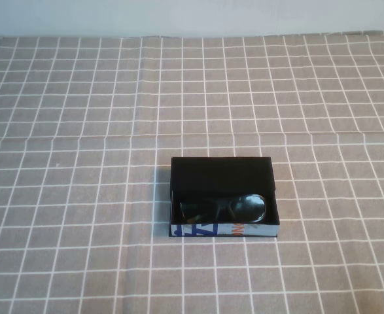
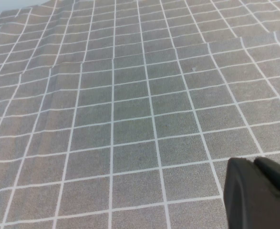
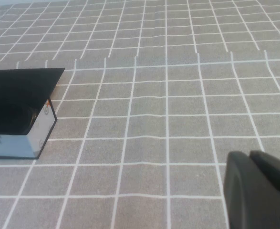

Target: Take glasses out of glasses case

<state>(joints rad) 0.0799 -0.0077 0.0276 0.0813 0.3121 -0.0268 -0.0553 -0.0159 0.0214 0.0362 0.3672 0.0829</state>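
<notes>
The glasses case is a small open black box near the middle of the table, its front side printed in white, blue and orange. The black glasses lie inside it along the front wall, lenses reflecting. Neither arm shows in the high view. My left gripper is shut and empty over bare cloth, with the case out of its view. My right gripper is shut and empty, well apart from the case, which shows at the edge of the right wrist view. The glasses are not clear in that view.
A grey tablecloth with a white grid covers the whole table, with a fold line across it behind the case. A pale wall runs along the far edge.
</notes>
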